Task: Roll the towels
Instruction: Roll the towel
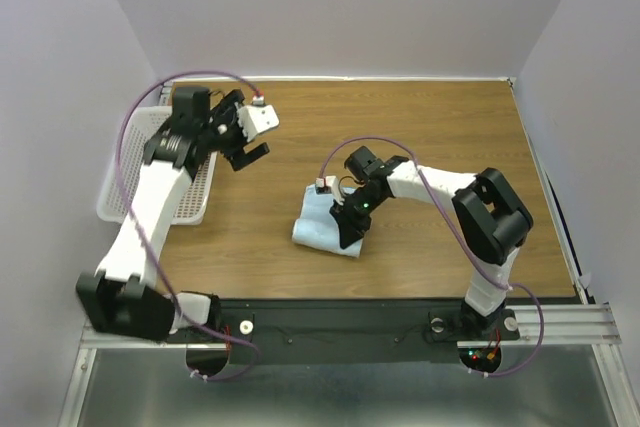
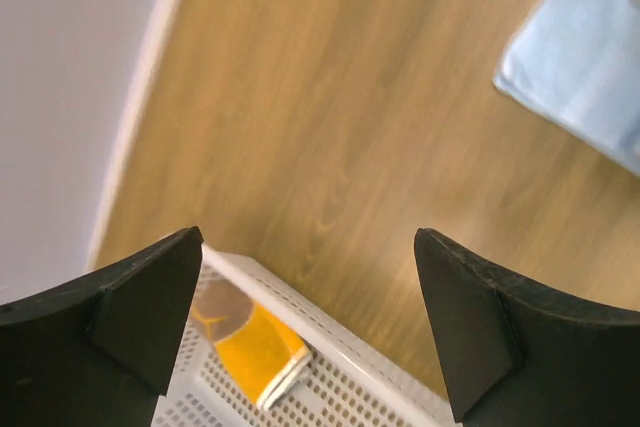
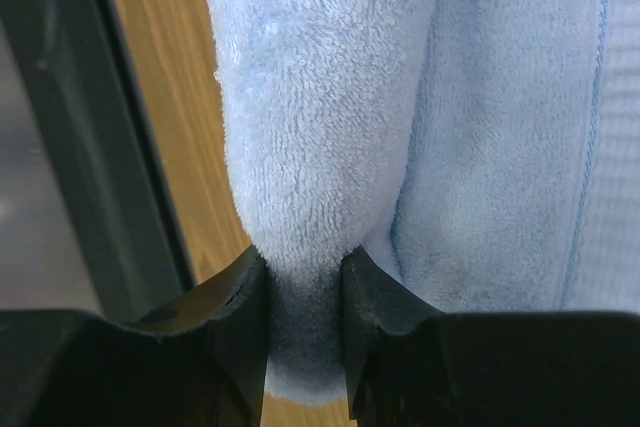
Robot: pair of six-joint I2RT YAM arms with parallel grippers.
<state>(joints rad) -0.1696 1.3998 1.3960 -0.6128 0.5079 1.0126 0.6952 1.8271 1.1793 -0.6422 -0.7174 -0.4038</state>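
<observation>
The light blue towel (image 1: 318, 219) lies on the wooden table just ahead of the arms, its near part rolled into a thick fold. My right gripper (image 1: 350, 225) is shut on that rolled fold, and the right wrist view shows the blue towel (image 3: 320, 97) pinched between the gripper's (image 3: 303, 257) two black fingers. The mustard-yellow item (image 2: 250, 347), with a brown end, lies inside the white basket (image 2: 340, 342). My left gripper (image 2: 308, 237) hangs open and holds nothing, above the basket's right rim. In the top view the left gripper (image 1: 243, 137) and its arm hide the yellow item.
The white perforated basket (image 1: 125, 182) stands at the table's left side against the wall. Grey walls close in the table on the left, back and right. The blue towel (image 2: 590, 77) shows at the upper right of the left wrist view.
</observation>
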